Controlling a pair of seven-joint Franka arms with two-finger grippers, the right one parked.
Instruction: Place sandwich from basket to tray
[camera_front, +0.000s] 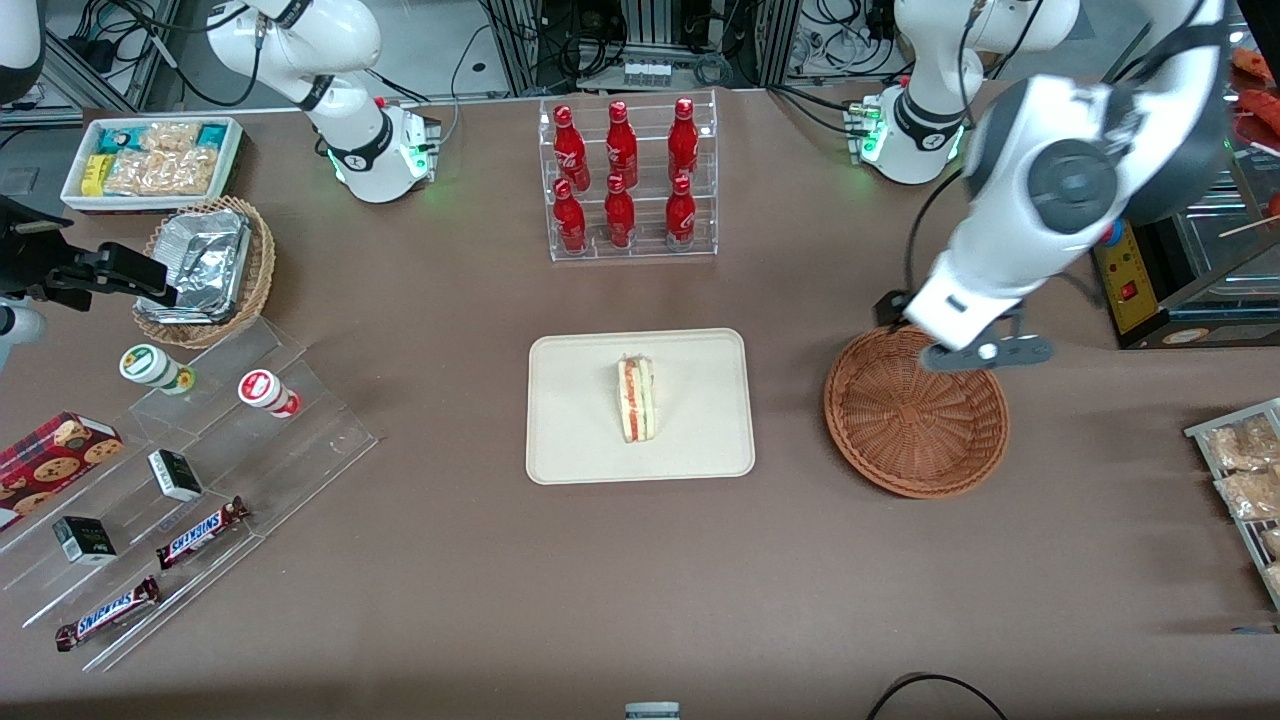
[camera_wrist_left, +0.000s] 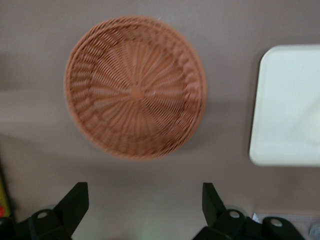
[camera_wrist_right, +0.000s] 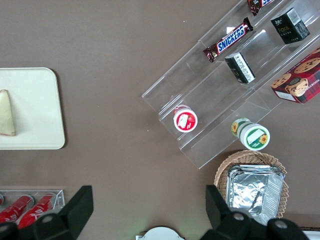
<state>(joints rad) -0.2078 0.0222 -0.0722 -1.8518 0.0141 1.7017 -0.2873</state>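
Sandwich (camera_front: 637, 399) lies on its side near the middle of the cream tray (camera_front: 570, 450). Reddish-brown wicker basket (camera_front: 915, 420) holds nothing. Left gripper (camera_wrist_left: 145, 200) hangs above the basket's rim, on the edge farther from the front camera, fingers spread wide, nothing held. Judgement: transfer done; only parking the arm appears left.

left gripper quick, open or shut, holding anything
Left gripper: open, holding nothing, raised above the empty basket; the sandwich already lies on the tray.
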